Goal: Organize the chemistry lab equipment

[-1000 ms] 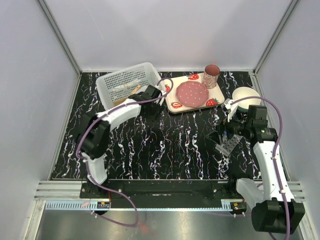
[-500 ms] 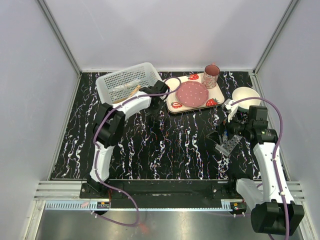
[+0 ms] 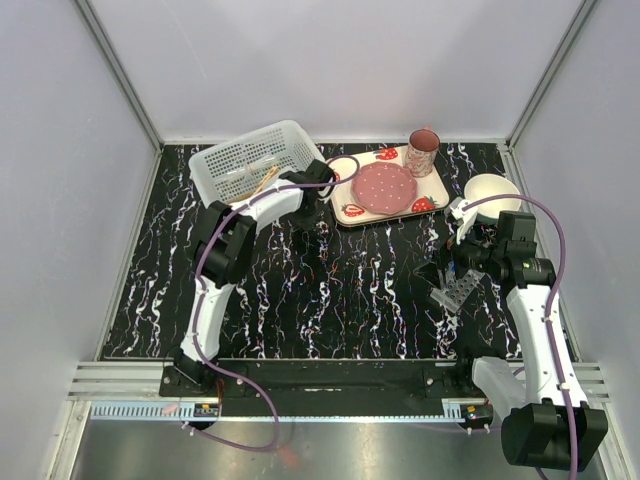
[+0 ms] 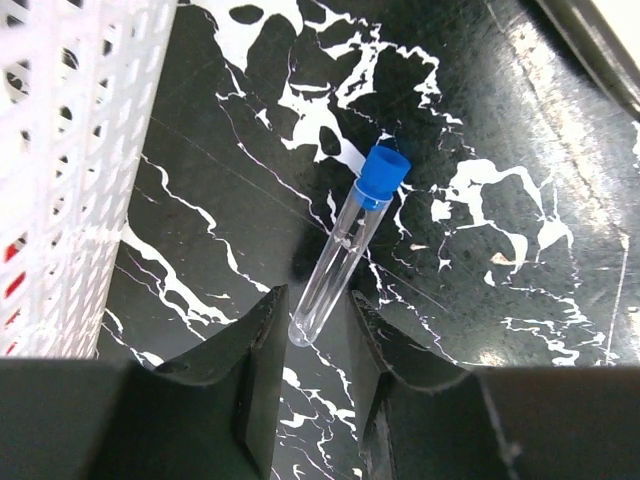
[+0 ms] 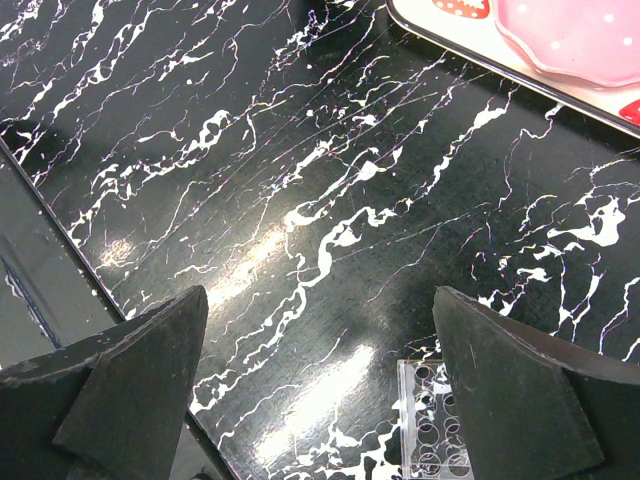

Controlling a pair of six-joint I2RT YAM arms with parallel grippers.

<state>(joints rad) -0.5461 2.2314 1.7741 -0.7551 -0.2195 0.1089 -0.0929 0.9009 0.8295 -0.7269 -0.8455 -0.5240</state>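
A clear tube with a blue cap (image 4: 345,250) lies on the black marble table beside the white mesh basket (image 4: 70,150). My left gripper (image 4: 313,297) is narrowly open, its jaws on either side of the tube's round bottom end without pressing it. In the top view the left gripper (image 3: 318,212) is between the basket (image 3: 240,160) and the tray. The basket holds a wooden-handled tool (image 3: 266,180) and clear tubes. My right gripper (image 5: 318,295) is wide open and empty above the table, beside the clear grid rack (image 5: 440,425), which also shows in the top view (image 3: 458,290).
The strawberry-print tray (image 3: 345,211) holds a pink plate (image 3: 385,187) and a mug (image 3: 423,152) at the back. A round white bowl (image 3: 492,188) sits at the right. The tray's rim is close to the tube's right (image 4: 600,50).
My left arm's elbow has swung right and forward, and the gripper stays by the basket's corner. The basket has shifted slightly back and left. The right arm has not moved.
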